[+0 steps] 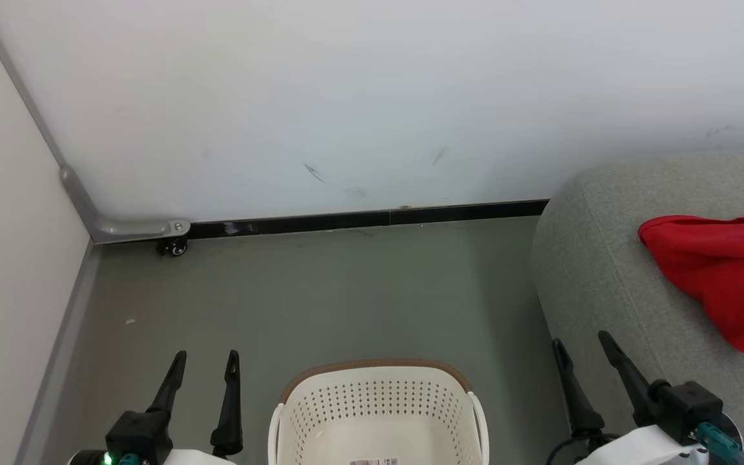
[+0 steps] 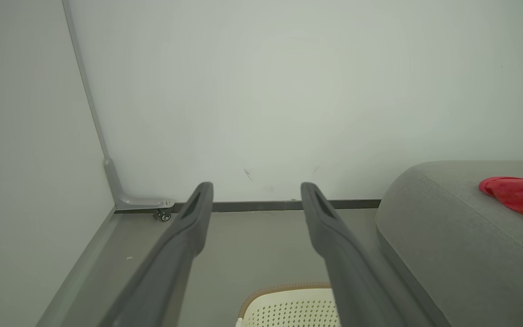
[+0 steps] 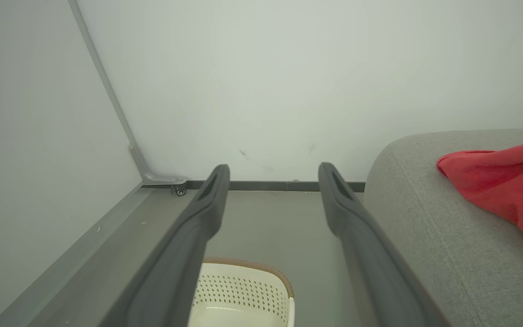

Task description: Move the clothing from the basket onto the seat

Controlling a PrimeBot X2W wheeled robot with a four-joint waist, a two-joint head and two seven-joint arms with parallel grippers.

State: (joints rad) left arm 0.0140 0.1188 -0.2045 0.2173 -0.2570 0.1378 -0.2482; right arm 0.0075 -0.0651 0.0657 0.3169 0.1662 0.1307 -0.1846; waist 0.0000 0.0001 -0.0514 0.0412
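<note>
Basket (image 1: 378, 400), barcode sticker (image 1: 374, 462) illegible, clothing (image 1: 721, 271) on seat (image 1: 604, 290)

Support one, the floor (image 1: 346, 297): grey-green, smooth, meeting a white wall (image 1: 372, 97) along a dark skirting strip (image 1: 372, 219); carries the basket (image 1: 372, 367), cream perforated plastic with a brown rim, upright, near the seat with a strip of floor between; a small caster (image 1: 177, 247) at the far left corner. Support two, the seat (image 1: 604, 271): grey woven upholstery, rounded corner; carries the clothing (image 1: 721, 265), red, crumpled, lying on top.
</note>
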